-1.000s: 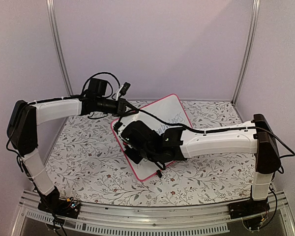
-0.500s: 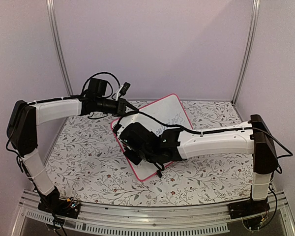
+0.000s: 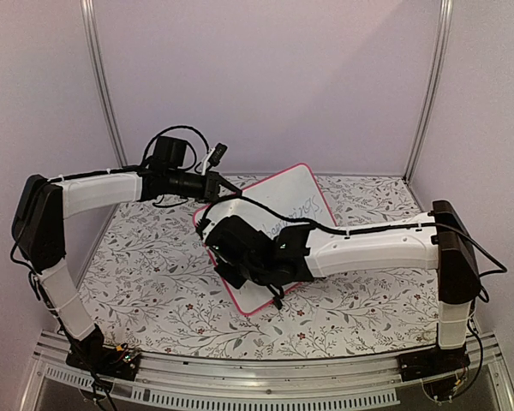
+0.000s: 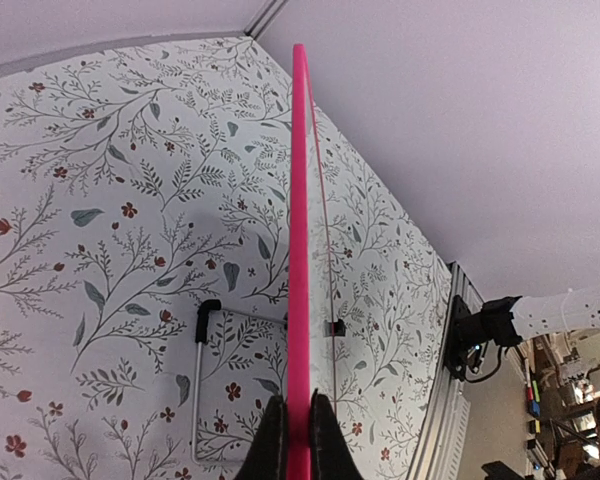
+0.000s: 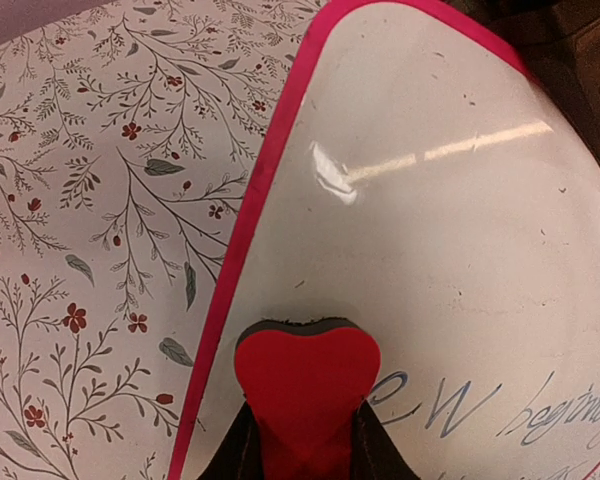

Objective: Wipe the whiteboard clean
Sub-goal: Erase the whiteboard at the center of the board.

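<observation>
The whiteboard [image 3: 301, 195], white with a pink-red rim and dark handwriting, stands tilted on the floral table. My left gripper [image 3: 212, 185] is shut on its rim at the far left corner; in the left wrist view the pink rim [image 4: 299, 250] runs edge-on between my jaws [image 4: 297, 440]. My right gripper [image 3: 233, 257] is shut on a red heart-shaped eraser [image 5: 307, 372], pressed on the board [image 5: 440, 220] near its left rim, just left of the handwriting [image 5: 480, 405].
The board's wire stand with a black foot [image 4: 208, 310] rests on the floral tablecloth [image 3: 146, 257]. Pale walls close the back and sides. A metal rail [image 3: 265, 390] runs along the near edge.
My right gripper with the eraser has barely moved on the board. The left arm and the board have not moved.
</observation>
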Action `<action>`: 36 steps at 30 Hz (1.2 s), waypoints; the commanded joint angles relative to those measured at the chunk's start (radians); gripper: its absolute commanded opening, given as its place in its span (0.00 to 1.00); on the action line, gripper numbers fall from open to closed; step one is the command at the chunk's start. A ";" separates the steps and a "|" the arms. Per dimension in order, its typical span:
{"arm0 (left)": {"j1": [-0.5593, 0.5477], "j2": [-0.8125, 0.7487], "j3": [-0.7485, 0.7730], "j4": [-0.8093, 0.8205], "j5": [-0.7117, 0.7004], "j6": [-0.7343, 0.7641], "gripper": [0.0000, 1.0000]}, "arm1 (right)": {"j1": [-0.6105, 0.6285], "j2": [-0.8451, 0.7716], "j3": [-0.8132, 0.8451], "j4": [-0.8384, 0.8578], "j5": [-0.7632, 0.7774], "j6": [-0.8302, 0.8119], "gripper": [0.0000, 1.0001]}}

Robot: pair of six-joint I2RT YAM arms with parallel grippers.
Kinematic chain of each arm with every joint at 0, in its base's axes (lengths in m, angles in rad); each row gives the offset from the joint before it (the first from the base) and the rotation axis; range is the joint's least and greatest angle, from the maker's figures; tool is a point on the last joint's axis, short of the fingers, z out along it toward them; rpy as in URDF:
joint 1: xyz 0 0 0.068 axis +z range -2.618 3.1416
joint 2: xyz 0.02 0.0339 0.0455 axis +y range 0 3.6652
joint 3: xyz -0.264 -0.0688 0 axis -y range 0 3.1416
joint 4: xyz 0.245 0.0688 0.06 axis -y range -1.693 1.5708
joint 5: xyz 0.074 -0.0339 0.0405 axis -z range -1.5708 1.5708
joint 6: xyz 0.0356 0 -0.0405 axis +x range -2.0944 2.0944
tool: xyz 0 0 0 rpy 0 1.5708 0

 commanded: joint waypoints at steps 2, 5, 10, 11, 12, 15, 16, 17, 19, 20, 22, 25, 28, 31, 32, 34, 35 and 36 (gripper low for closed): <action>0.003 -0.029 -0.013 0.026 -0.042 0.011 0.00 | 0.006 0.033 0.026 -0.027 0.021 -0.002 0.00; 0.004 -0.029 -0.013 0.025 -0.041 0.012 0.00 | 0.006 0.031 0.013 -0.030 0.018 0.001 0.00; 0.004 -0.029 -0.012 0.025 -0.041 0.013 0.00 | 0.006 0.017 -0.024 -0.022 0.002 0.018 0.00; 0.003 -0.029 -0.012 0.025 -0.041 0.011 0.00 | 0.006 0.017 -0.030 -0.023 0.000 0.021 0.00; 0.003 -0.028 -0.012 0.025 -0.041 0.012 0.00 | 0.006 0.016 -0.035 -0.022 -0.002 0.025 0.00; 0.004 -0.029 -0.013 0.025 -0.039 0.012 0.00 | 0.006 0.012 -0.050 -0.024 -0.007 0.036 0.00; 0.003 -0.029 -0.013 0.024 -0.039 0.012 0.00 | 0.006 0.011 -0.056 -0.023 -0.007 0.042 0.00; 0.004 -0.029 -0.013 0.025 -0.039 0.012 0.00 | 0.007 0.008 -0.062 -0.023 -0.008 0.046 0.00; 0.004 -0.029 -0.013 0.026 -0.039 0.011 0.00 | 0.006 0.003 -0.074 -0.019 -0.010 0.052 0.00; 0.004 -0.030 -0.013 0.025 -0.039 0.011 0.00 | 0.006 0.001 -0.079 -0.018 -0.010 0.055 0.00; 0.003 -0.030 -0.014 0.025 -0.039 0.012 0.00 | 0.006 -0.001 -0.086 -0.021 -0.011 0.061 0.00; 0.004 -0.031 -0.014 0.025 -0.040 0.014 0.00 | 0.006 -0.007 -0.097 -0.021 -0.011 0.070 0.00; 0.004 -0.030 -0.013 0.025 -0.039 0.012 0.00 | 0.007 -0.013 -0.114 -0.020 -0.011 0.077 0.00; 0.003 -0.031 -0.014 0.025 -0.039 0.012 0.00 | 0.006 -0.017 -0.124 -0.019 -0.011 0.084 0.00; 0.003 -0.031 -0.014 0.025 -0.039 0.012 0.00 | 0.006 -0.018 -0.127 -0.019 -0.010 0.086 0.00; 0.003 -0.030 -0.014 0.024 -0.040 0.013 0.00 | 0.006 -0.020 -0.131 -0.020 -0.011 0.090 0.00; 0.003 -0.030 -0.014 0.025 -0.039 0.012 0.00 | 0.007 -0.020 -0.134 -0.020 -0.012 0.092 0.00; 0.003 -0.030 -0.014 0.025 -0.039 0.013 0.00 | 0.006 -0.021 -0.135 -0.021 -0.013 0.092 0.00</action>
